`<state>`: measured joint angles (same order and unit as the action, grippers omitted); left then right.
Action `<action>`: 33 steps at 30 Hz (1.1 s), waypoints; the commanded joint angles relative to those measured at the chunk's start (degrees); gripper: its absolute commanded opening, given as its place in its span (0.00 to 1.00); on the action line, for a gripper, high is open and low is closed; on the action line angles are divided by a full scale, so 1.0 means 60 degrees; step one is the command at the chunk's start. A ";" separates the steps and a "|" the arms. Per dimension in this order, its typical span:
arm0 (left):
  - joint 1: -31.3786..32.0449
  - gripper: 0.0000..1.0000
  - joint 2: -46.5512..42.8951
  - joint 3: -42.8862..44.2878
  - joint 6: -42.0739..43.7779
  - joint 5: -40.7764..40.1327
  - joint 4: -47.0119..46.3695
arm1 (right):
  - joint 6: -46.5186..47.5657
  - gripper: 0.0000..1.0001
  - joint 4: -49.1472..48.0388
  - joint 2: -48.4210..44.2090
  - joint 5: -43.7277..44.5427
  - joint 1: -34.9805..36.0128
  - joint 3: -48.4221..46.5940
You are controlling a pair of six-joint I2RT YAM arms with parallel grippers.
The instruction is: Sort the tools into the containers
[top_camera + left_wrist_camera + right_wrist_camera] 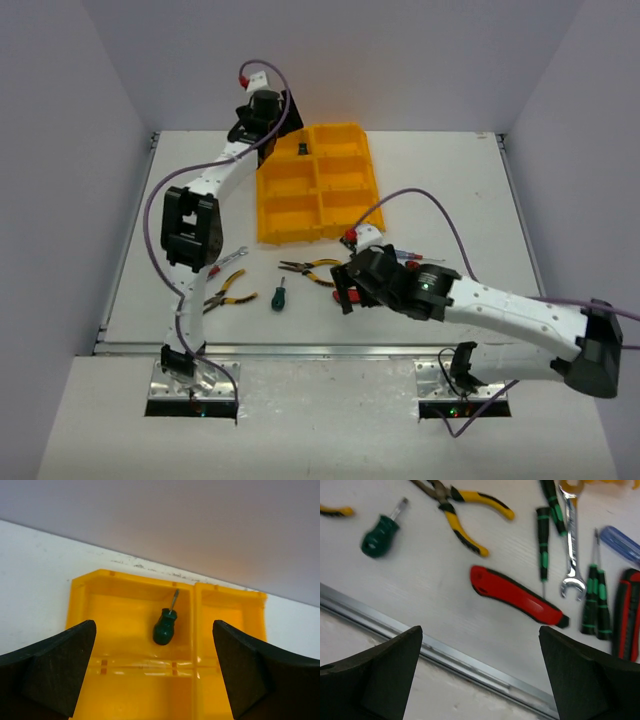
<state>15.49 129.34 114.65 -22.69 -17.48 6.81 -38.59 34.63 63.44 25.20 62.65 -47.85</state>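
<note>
one green screwdriver (164,629) lies in the tray (120,610); left gripper (154,650) and right gripper (481,645) spread empty, pliers (462,510), knife (517,596), wrench (571,545) unsorted.

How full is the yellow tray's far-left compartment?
Nearly empty: only one stubby green screwdriver lies on its floor, beside the divider of the yellow tray.

Stubby green screwdrvr (165,627) lying in yellow tray (290,215) far-left compt; pliers (310,268), knife (517,596) outside.

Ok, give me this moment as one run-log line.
left gripper: open above tray, far-left compartment | green screwdriver: lying inside it | right gripper: open above red utility knife
</note>
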 commanded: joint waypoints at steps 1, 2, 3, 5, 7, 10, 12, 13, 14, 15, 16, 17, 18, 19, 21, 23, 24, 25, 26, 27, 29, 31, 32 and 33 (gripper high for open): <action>0.0127 1.00 -0.5806 -0.1142 -0.0926 -0.0748 0.2313 | -0.2327 0.99 -0.0883 0.2977 -0.0202 0.0017 -0.2572; 0.0128 1.00 -0.6473 -0.1616 -0.1166 -0.0900 0.2640 | -0.2602 0.99 -0.0850 0.3539 -0.0362 0.0017 -0.3033; 0.0128 1.00 -0.7472 -0.2465 -0.1232 -0.1024 0.2666 | -0.2664 0.99 -0.0870 0.3809 -0.0602 0.0019 -0.3368; 0.0128 1.00 -1.0521 -0.4952 -0.1565 -0.1381 0.2762 | -0.3110 0.99 -0.0765 0.5636 -0.0940 0.0077 -0.4375; 0.0118 1.00 -1.2328 -0.6322 -0.1634 -0.1660 0.2912 | -0.3350 0.98 -0.0386 0.6688 -0.0823 0.0174 -0.5557; 0.0113 1.00 -1.3955 -0.7288 -0.1344 -0.1495 0.3646 | -0.3662 0.90 0.0452 0.8460 -0.0732 0.0255 -0.7107; 0.0113 1.00 -1.4277 -0.7472 -0.1029 -0.1269 0.4234 | -0.3876 0.87 0.0726 0.9186 -0.0625 0.0340 -0.7605; 0.0113 1.00 -1.4370 -0.7543 -0.0897 -0.1203 0.4580 | -0.4051 0.85 0.0794 0.9497 -0.0544 0.0407 -0.7717; 0.0117 1.00 -1.4472 -0.7695 -0.0806 -0.1118 0.4745 | -0.4197 0.82 0.0812 0.9703 -0.0522 0.0445 -0.7799; 0.0125 1.00 -1.4617 -0.7984 -0.0764 -0.0994 0.4865 | -0.4266 0.81 0.0772 0.9951 -0.0568 0.0454 -0.7828; 0.0113 1.00 -1.4737 -0.8222 -0.0693 -0.0882 0.4835 | -0.4303 0.77 0.0665 1.0070 -0.0655 0.0444 -0.7817; 0.0113 1.00 -1.4875 -0.8499 -0.0574 -0.0790 0.4791 | -0.4381 0.70 0.0638 1.0188 -0.0725 0.0459 -0.7821; 0.0113 1.00 -1.5038 -0.8907 -0.0509 -0.0681 0.4745 | -0.4480 0.65 0.0764 1.0306 -0.0707 0.0477 -0.7848; 0.0113 1.00 -1.5110 -0.9087 -0.0465 -0.0600 0.4725 | -0.4582 0.61 0.0911 1.0375 -0.0700 0.0510 -0.7877; 0.0113 1.00 -1.5192 -0.9457 -0.0402 -0.0388 0.4696 | -0.4794 0.53 0.1069 1.0326 -0.0486 0.0602 -0.7686; 0.0113 1.00 -1.5328 -1.0172 -0.0356 -0.0031 0.4554 | -0.4954 0.37 0.0880 1.0066 -0.0283 0.0675 -0.7159; 0.0113 1.00 -1.5387 -1.0462 -0.0376 0.0178 0.4452 | -0.4998 0.26 0.0720 0.9917 -0.0315 0.0676 -0.6938; 0.0113 1.00 -1.5425 -1.0676 -0.0416 0.0514 0.4370 | -0.5013 0.16 0.0631 0.9811 -0.0374 0.0678 -0.6618; 0.0113 1.00 -1.5465 -1.0923 -0.0470 0.0774 0.4243 | -0.5023 0.10 0.0522 0.9659 -0.0363 0.0691 -0.6408; 0.0115 1.00 -1.5481 -1.1171 -0.0515 0.1116 0.4133 | -0.4905 0.07 0.0308 0.9391 -0.0363 0.0692 -0.6136; 0.0128 1.00 -1.5495 -1.1681 -0.0683 0.1864 0.3856 | -0.4419 0.03 -0.0728 0.8201 -0.0398 0.0705 -0.5242; 0.0142 1.00 -1.5492 -1.1659 -0.0682 0.2679 0.3728 | -0.3503 0.00 -0.1972 0.6927 -0.0624 0.0705 -0.3610; 0.0142 1.00 -1.5492 -1.1602 -0.0751 0.3291 0.3625 | -0.2718 0.00 -0.2954 0.5980 -0.0717 0.0705 -0.3117; 0.0142 1.00 -1.5536 -1.1728 -0.0892 0.3683 0.3337 | -0.1960 0.00 -0.3806 0.5122 -0.0826 0.0696 -0.2376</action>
<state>16.09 36.97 44.08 -26.44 -7.95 34.43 -62.76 28.90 111.87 20.15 66.52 -72.70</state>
